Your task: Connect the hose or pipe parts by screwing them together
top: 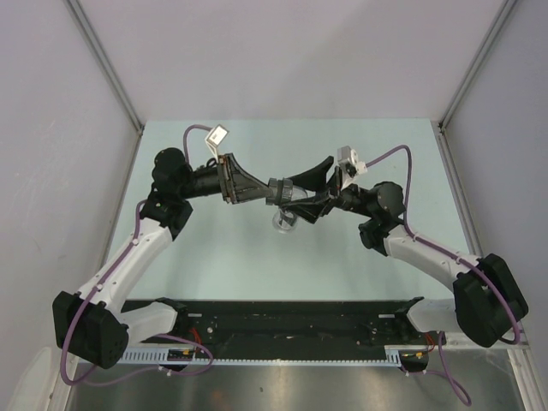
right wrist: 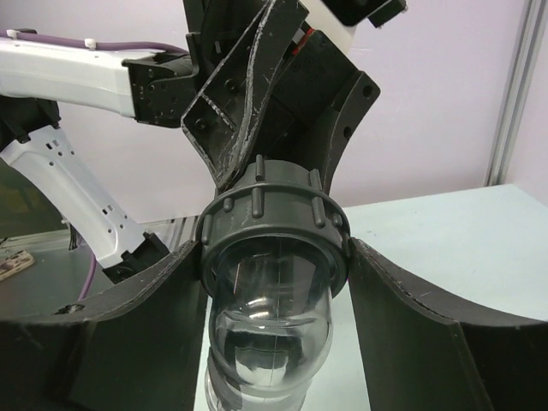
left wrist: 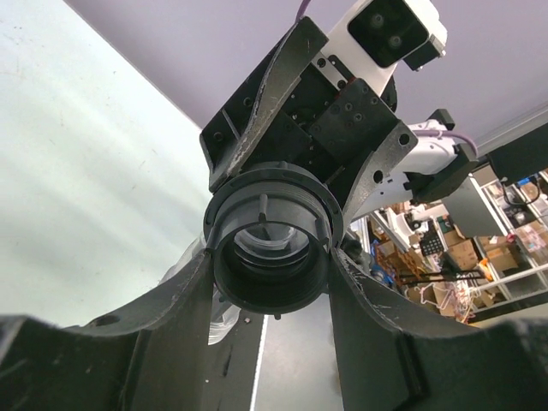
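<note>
The two arms meet in the middle of the top view, up in the air over the pale green table (top: 214,257).

The left gripper (left wrist: 270,265) is about half open, and its two black fingers press on the sides of a short black ring nut (left wrist: 274,304). The nut sits in the middle of the left wrist view, with its round hole facing the camera.

The right gripper (right wrist: 274,257) is holding a grey ribbed collar (right wrist: 274,210), in the middle of the right wrist view. A clear bent pipe (right wrist: 270,325) comes out of that collar and curves down to the bottom of the frame.

The nut and the collar sit end to end, touching. I cannot tell how far they are screwed together. In the top view the clear pipe hangs just under the two grippers.
</note>
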You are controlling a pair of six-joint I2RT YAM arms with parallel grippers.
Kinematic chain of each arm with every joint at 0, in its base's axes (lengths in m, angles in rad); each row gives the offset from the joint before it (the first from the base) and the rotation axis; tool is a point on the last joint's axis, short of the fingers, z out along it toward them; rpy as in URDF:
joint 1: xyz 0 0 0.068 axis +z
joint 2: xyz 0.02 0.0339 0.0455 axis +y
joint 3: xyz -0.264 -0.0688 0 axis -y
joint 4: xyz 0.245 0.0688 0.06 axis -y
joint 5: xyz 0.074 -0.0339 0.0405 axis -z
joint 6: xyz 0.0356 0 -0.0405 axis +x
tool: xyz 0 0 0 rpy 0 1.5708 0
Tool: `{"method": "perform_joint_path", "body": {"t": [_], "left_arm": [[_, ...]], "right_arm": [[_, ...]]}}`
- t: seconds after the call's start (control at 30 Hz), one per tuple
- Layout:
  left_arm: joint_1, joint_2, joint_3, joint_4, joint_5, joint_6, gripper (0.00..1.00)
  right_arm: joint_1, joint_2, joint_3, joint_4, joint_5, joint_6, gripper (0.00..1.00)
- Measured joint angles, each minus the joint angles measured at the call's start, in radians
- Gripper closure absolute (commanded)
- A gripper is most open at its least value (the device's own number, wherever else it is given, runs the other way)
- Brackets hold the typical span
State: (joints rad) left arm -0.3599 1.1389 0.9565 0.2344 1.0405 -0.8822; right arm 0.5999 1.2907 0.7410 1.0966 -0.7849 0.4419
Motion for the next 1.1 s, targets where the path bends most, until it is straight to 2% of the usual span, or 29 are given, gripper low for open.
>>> {"method": "perform_joint_path", "body": {"t": [0.2,0.47,1.1], "left_arm": [[0.001,0.0,0.001,-0.054,-0.002,0.083,1.0],[0.001,0.0,0.001,-0.096,0.0,0.182,1.0],[-0.022,0.01,-0.003,-0.133,0.042,0.399,1.0]], "right_arm": [[-0.002,0.013,0.0,-0.026,-0.019,0.004,0.86],[-0.006,0.032,0.0,-0.042,-0.043,0.037,1.0],[-0.041,0.073,0.008,-0.026,-0.151,0.154,1.0]]}}
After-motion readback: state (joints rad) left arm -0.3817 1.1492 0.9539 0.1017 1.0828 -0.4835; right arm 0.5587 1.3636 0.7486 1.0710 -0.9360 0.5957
